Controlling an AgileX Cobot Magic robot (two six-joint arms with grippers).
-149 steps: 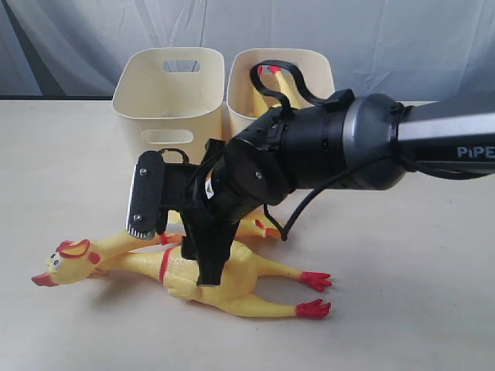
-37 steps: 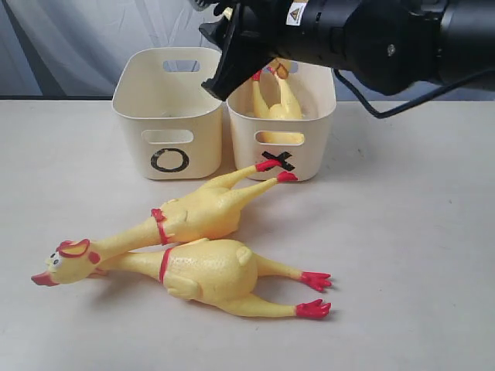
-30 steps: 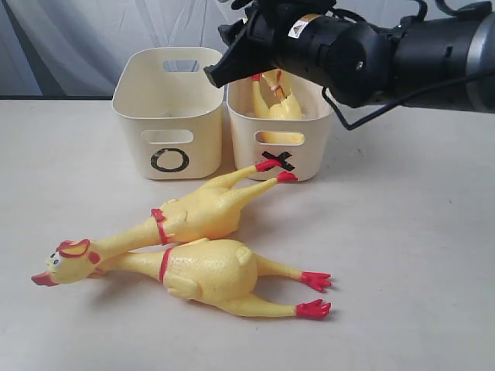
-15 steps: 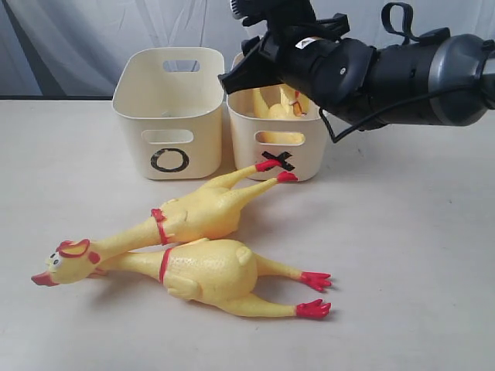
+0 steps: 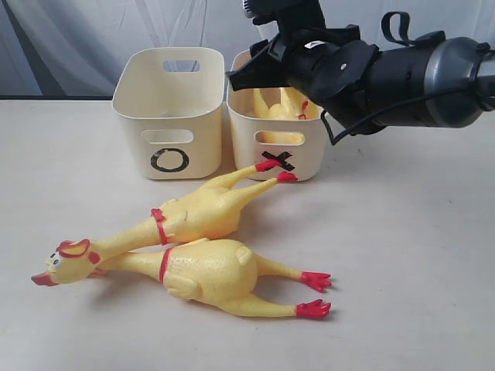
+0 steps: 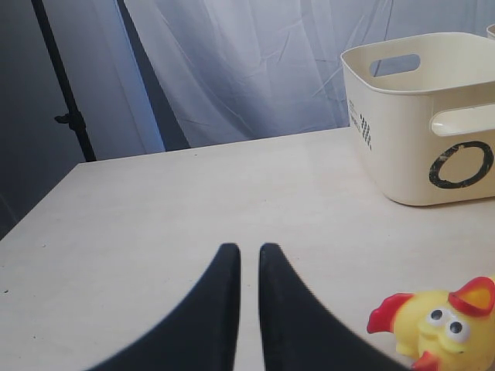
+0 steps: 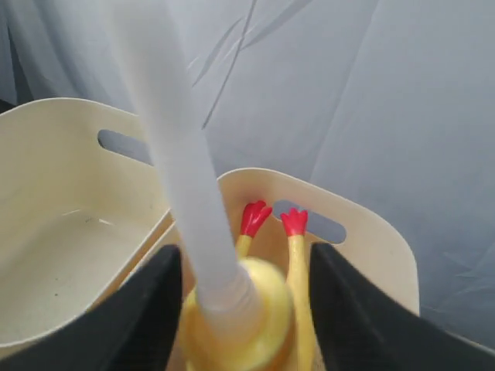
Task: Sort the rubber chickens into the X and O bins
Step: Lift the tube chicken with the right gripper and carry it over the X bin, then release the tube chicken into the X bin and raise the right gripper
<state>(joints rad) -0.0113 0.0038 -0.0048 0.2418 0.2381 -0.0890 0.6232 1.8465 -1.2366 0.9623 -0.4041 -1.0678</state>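
Just over the X bin [image 5: 255,151], the right tool [image 7: 245,255] straddles the tubed chicken [image 7: 240,313] — grip unclear.

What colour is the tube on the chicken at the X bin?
White tube; right wrist view shows it best.

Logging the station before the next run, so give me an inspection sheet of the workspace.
Surface: pale table, no spills seen.
Job's things: front chicken and rear chicken lie on the table; tubed chicken sits in the X bin; O bin looks empty.
Clutter: nothing seen.
Pincers: left pincer nearly closed, empty; right pincer over X bin, jaws apart around tubed chicken.
Cables: black cable loops off right arm.
Surroundings: pale curtain, dark stand.
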